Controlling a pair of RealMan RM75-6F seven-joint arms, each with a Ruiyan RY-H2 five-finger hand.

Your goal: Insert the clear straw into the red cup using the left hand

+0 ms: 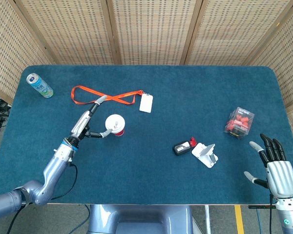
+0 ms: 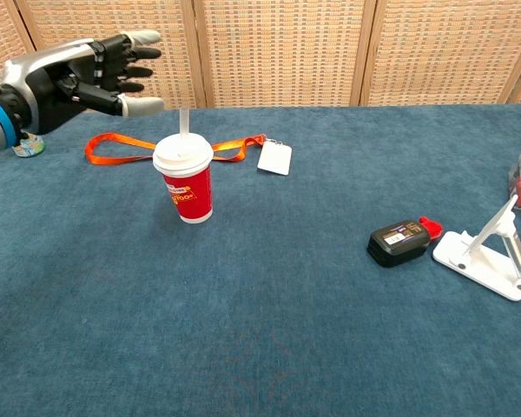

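The red cup (image 2: 186, 188) with a white lid stands upright on the blue table (image 2: 269, 313); the head view shows the red cup (image 1: 115, 126) from above. The clear straw (image 2: 183, 122) sticks up through the lid, only a short piece showing. My left hand (image 2: 85, 69) hangs up and to the left of the cup, fingers spread, holding nothing and clear of the straw; in the head view the left hand (image 1: 87, 123) is just left of the cup. My right hand (image 1: 273, 163) is held open above the table's near right edge.
An orange lanyard (image 1: 101, 95) with a white badge (image 1: 146, 103) lies behind the cup. A drink can (image 1: 39, 85) is at the far left. A black device (image 2: 400, 241), a white phone stand (image 2: 488, 249) and a clear box of red items (image 1: 239, 122) sit to the right.
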